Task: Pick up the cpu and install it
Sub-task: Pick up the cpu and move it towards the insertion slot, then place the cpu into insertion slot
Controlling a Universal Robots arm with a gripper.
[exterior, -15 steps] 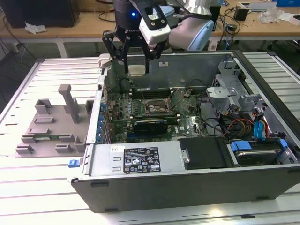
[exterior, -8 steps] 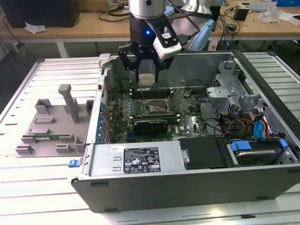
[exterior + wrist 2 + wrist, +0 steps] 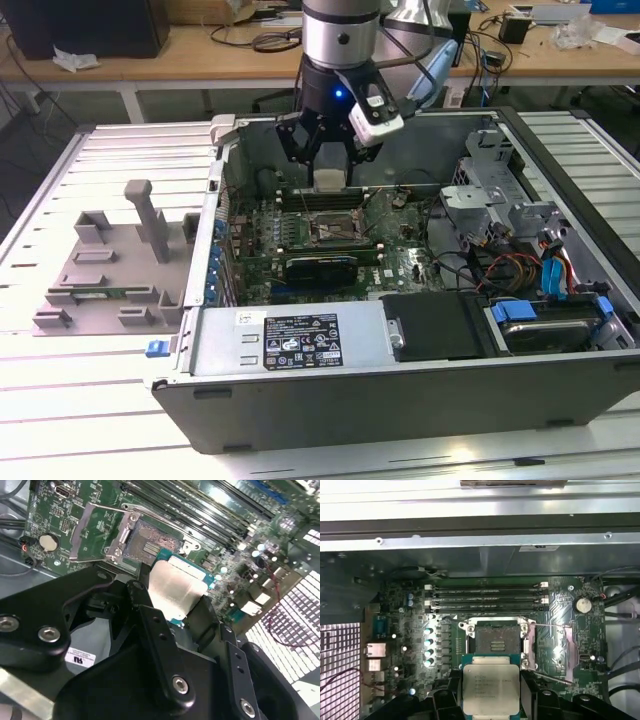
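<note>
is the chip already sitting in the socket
No, in the first wrist view the gripper holds the chip clear of the socket, which lies open and empty.

This looks like a robotics or electronics lab. An opened computer case point(image 3: 300, 400) lies on a ribbed metal surface point(image 3: 70, 420) beside a grey moulded fixture point(image 3: 110, 270), and beyond the surface's far edge stand wooden workbenches point(image 3: 180, 55) strewn with cables point(image 3: 270, 40) and gear.

dark label point(image 3: 301, 342), print not legible
</note>
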